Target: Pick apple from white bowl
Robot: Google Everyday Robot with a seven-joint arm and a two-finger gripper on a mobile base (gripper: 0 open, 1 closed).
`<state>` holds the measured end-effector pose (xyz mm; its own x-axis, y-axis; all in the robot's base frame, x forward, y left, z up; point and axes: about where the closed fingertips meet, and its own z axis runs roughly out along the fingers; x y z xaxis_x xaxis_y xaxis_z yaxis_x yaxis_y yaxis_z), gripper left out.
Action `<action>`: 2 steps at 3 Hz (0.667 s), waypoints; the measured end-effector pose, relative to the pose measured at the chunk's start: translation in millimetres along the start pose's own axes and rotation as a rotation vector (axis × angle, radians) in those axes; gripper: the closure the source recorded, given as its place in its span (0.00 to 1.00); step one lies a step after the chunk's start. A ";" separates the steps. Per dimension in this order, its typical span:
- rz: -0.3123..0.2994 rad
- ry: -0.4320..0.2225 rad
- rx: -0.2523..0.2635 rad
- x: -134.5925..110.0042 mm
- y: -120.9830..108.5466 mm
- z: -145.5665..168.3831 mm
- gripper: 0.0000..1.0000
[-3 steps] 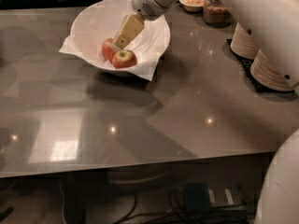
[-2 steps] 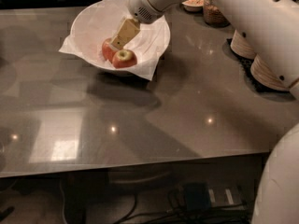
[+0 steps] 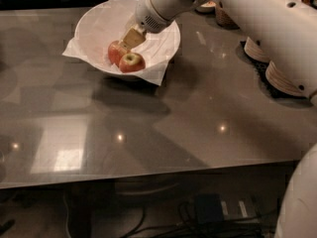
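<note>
The white bowl [image 3: 94,21], lined with crinkled white paper, stands at the back left of the grey table. Two apples lie in it. The apple [image 3: 132,62] with a yellow-green patch around its stem dimple is at the front. A more evenly red apple [image 3: 116,51] lies just behind and left of it. My gripper [image 3: 131,37] reaches down into the bowl from the upper right. Its tan tip is right above the two apples, close to the redder one's right side. The white arm hides part of the bowl's far right rim.
Stacked beige paper bowls [image 3: 280,76] stand at the right edge, partly behind my arm. A small dish [image 3: 208,6] and a glass jar with brown contents are at the back. The table's front edge [image 3: 148,175] runs across the lower frame, with cables under it.
My gripper has moved slightly down and left, closer to the apples. The apples and bowl have not moved.
</note>
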<state>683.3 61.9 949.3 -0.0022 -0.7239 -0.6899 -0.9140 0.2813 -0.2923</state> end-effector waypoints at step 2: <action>0.039 0.028 -0.016 14.0 12.1 1.9 0.41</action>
<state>673.0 56.4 934.8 -0.0490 -0.7299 -0.6818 -0.9193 0.2997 -0.2549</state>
